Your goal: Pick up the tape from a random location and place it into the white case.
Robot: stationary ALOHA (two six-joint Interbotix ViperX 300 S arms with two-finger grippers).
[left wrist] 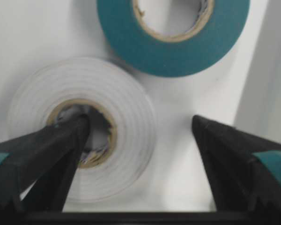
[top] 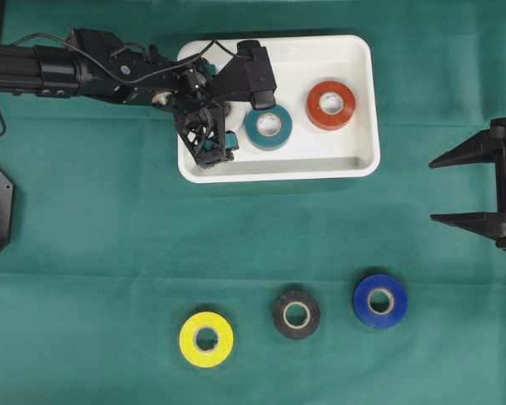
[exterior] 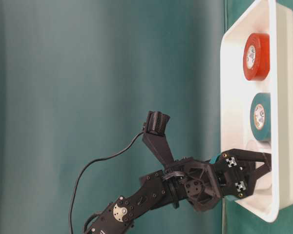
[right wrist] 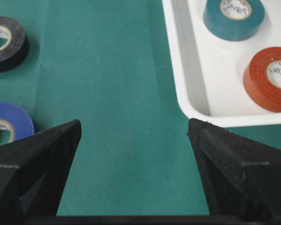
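Overhead exterior view puts your left end effector (top: 222, 126) low over the white case (top: 364, 101), so lifting out carelessly could nudge the teal roll (top: 267, 128) beside it. Left wrist view shows the jaws spread wide, gripping nothing, but one finger (left wrist: 61, 145) sits inside the white tape (left wrist: 82, 129) core lying flat in the case and could drag it. Right wrist view shows your right end effector (right wrist: 133, 136) open, empty, above the desk (right wrist: 112, 93).

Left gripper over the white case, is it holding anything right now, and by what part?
Nothing is held. The left gripper stands open over the white tape roll, one finger in its core hole, the other clear of its rim. The roll lies flat in the white case.
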